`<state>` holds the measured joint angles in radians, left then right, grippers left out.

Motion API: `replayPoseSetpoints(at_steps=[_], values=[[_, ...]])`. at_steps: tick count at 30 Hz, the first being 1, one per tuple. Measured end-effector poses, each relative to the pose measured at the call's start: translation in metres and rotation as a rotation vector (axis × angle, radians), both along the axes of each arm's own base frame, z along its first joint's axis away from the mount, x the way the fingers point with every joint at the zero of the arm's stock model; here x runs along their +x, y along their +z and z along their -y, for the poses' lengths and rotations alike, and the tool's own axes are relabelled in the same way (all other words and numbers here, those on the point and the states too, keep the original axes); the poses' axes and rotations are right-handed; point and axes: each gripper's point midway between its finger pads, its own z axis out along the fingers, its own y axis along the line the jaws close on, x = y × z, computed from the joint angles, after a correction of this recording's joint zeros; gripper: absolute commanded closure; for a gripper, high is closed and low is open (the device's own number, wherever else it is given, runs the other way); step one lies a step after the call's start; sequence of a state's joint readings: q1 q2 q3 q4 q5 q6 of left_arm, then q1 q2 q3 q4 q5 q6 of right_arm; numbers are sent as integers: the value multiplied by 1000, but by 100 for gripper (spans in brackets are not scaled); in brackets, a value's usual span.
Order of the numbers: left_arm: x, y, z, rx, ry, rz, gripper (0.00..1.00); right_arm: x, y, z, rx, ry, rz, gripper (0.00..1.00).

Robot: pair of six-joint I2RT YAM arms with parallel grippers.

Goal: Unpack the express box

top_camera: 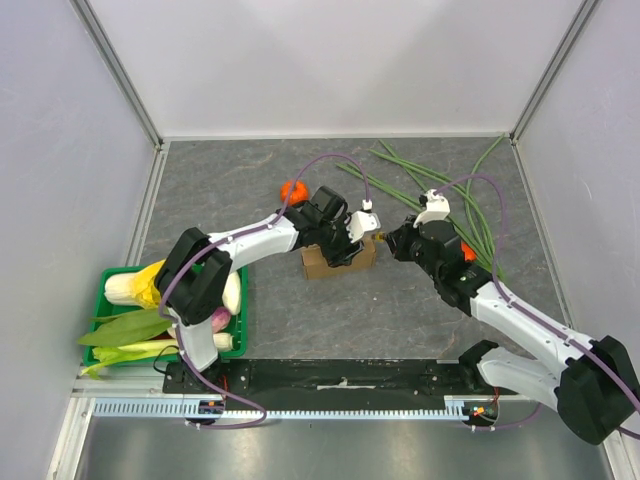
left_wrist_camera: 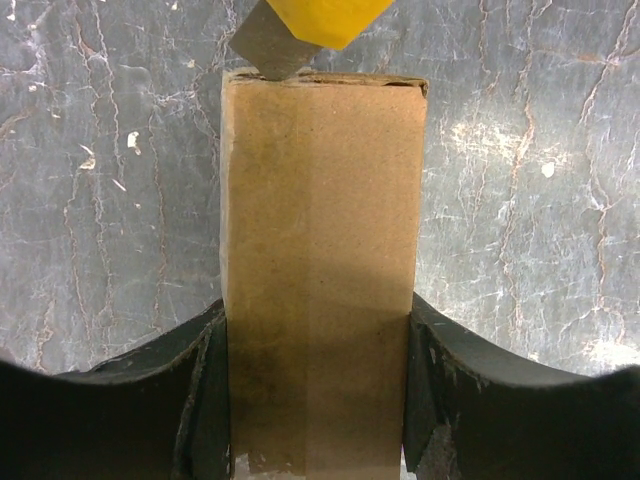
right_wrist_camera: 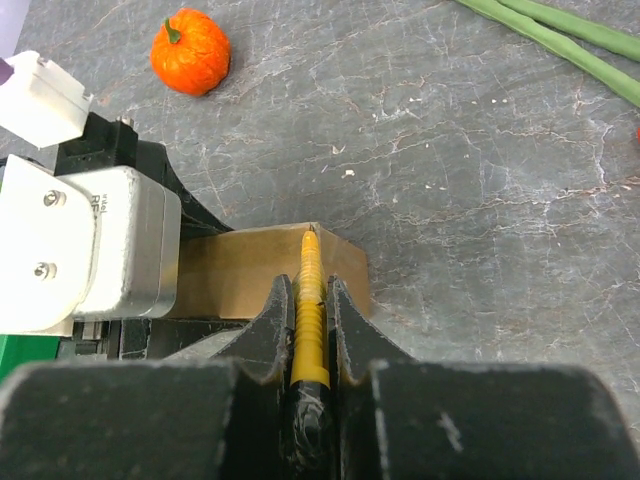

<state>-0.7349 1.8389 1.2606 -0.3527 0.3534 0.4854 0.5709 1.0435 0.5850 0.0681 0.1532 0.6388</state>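
On marbled tabletop (top_camera: 250,180) (white walls (top_camera: 330,60)): left pincer (left_wrist_camera: 313,390) tight on express box (left_wrist_camera: 320,200), right pincer (right_wrist_camera: 308,295) tight on yellow cutter (right_wrist_camera: 310,262).

bright even light, soft shadows

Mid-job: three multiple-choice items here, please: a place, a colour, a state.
1. Orange fruit lies: A) inside the express box B) on the table beyond it C) atop it
2. Tool in the right end effector is: A) yellow B) blue C) red
3. Left end effector is: A) open, clear of the box B) clamped on the box's sides C) shut above it
Answers: B, it sits on bare table; A, yellow shaft in its grip; B, the cardboard is pinched on both sides.
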Motion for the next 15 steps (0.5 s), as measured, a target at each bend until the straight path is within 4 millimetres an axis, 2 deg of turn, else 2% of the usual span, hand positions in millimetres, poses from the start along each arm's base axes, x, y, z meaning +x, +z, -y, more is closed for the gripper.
replayPoseSetpoints(at_steps=[15], values=[[-1, -1, 0, 1, 21, -47, 75, -12, -2, 4, -32, 32, -28, 100]])
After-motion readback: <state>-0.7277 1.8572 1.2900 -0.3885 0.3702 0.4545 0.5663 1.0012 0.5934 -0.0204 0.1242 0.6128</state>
